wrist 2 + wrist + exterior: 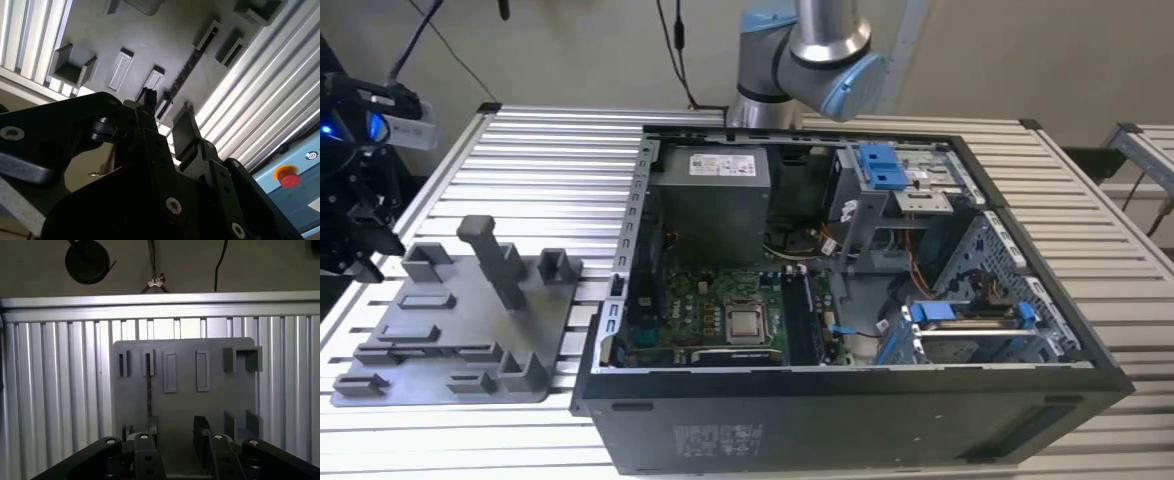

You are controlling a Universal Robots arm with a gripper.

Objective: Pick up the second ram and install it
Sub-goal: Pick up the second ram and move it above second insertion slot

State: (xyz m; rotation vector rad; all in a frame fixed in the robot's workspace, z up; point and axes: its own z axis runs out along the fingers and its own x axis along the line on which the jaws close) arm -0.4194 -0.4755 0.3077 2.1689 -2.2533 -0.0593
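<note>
Exterior view's left: grey tray on the slatted counter, w/ open PC case to its right. In the first wrist view the hand hangs over the tray, fingers spread, gripping nothing. The second ram stands on edge in a tray slot, in line w/ one fingertip; contact can't be told.

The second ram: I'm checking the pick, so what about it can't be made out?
Second wrist view: the second ram shows edge-on as a dark strip; the gripper covers one end.
First wrist view: it is a thin dark line on the holder tray; its label is unseen.
Exterior view: it is too small on the holder tray to pick out any fine detail.
</note>
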